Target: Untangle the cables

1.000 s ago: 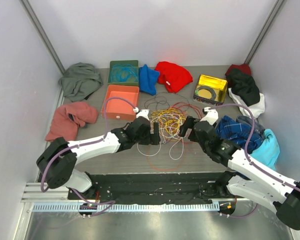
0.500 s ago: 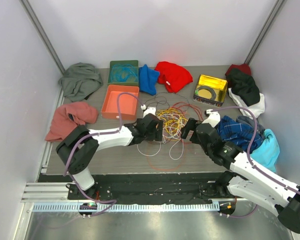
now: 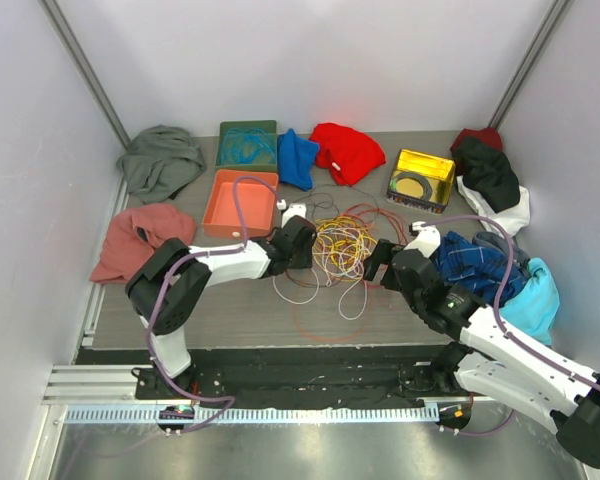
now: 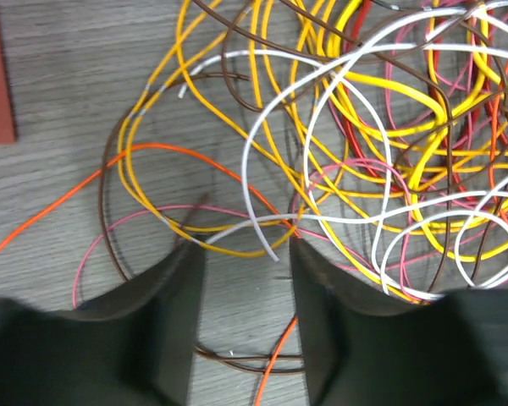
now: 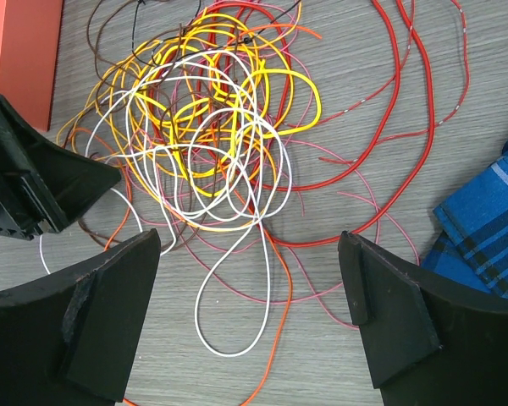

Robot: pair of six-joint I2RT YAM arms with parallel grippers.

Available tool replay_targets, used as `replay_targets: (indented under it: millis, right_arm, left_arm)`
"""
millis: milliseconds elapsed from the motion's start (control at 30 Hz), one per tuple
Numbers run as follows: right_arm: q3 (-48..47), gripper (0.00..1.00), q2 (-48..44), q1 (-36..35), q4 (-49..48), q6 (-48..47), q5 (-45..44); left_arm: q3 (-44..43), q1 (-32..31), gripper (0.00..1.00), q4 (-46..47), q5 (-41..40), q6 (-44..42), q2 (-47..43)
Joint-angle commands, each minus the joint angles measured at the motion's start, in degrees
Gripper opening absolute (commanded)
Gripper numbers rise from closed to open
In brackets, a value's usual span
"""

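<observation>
Where the grey table (image 3: 230,310) shows at the middle of the overhead view, the cables (image 3: 340,245) lie in one loose tangle of yellow, white, red, orange, pink and dark brown loops, between the two claws. The left gripper (image 4: 241,254) sits low at the tangle's left edge. Its fingers stand partly apart with brown and orange cables on the tabletop between them, and a white cable end (image 4: 267,245) and thin pink and yellow strands cross just off the tips. Nothing is pinched. The right gripper (image 5: 250,254) is at the tangle's lower right, its fingers spread wide and holding nothing. In the lower middle of its wrist view, a long white loop (image 5: 233,313) lies on the table between them. A blue plaid cloth (image 5: 491,228) lies at that view's right edge. Upper left of the tangle sits an orange tray (image 3: 242,205). Above it a green tray (image 3: 230,130) holds a coil of turquoise wire (image 3: 250,148). A yellow tin (image 3: 421,177) stands to the upper right.
</observation>
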State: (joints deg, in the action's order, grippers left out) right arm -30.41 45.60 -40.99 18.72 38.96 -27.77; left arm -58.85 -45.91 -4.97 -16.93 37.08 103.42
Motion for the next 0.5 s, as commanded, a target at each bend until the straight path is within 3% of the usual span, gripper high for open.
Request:
replay_targets:
  millis: [0,67,133,167,467]
  right_arm:
    - [0.1,0.95,-1.2,0.2,-1.1,-1.0,-1.4]
    - [0.1,0.95,-1.3,0.3,-1.2,-0.9,-1.1]
    - [-0.1,0.96,-1.0,0.2,-1.3,-1.0,-1.0]
    - [-0.2,0.95,-0.9,0.3,-1.4,-1.0,-1.0]
    - [-0.6,0.95,-3.1,0.3,-1.0,-0.6,-0.8]
  left_arm:
    - [0.2,0.3,0.36,2.3,0.3,-0.1,-1.0]
    - [1.4,0.2,0.27,2.5,0.4,-0.1,-3.0]
    - [2.2,0.2,0.12,2.6,0.4,-0.6,-6.2]
    - [2.9,0.2,0.0,2.6,0.5,-0.9,-7.3]
    - [4.6,-1.1,0.0,-1.2,1.3,-1.7,-23.7]
